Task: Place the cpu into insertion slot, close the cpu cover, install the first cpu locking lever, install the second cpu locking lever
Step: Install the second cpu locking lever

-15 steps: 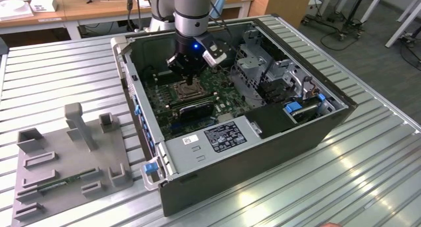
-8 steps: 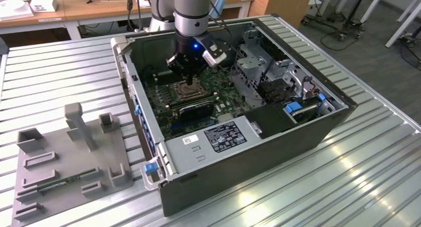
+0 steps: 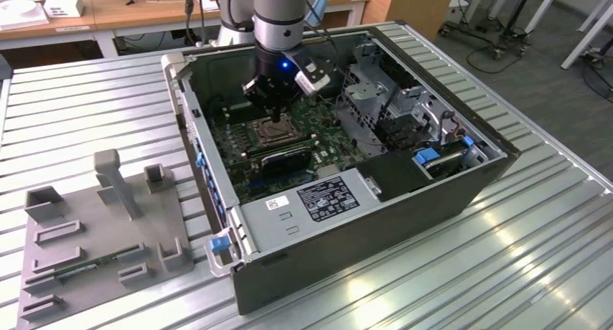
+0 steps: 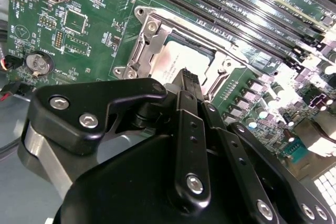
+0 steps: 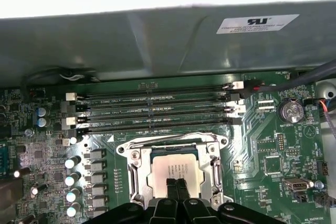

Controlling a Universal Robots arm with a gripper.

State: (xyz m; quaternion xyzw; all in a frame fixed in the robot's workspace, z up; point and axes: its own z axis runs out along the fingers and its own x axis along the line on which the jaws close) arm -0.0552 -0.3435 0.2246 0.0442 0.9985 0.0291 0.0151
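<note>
In the second wrist view the gripper (image 4: 188,78) is covering the near half of the cpu (image 4: 176,61) from you, along with that side of the cpu cover (image 4: 152,38). In the first wrist view the gripper is hiding the cover's (image 5: 134,174) near end. In the exterior view the insertion slot (image 3: 272,133) is showing too small for you to make out any levers.
</note>
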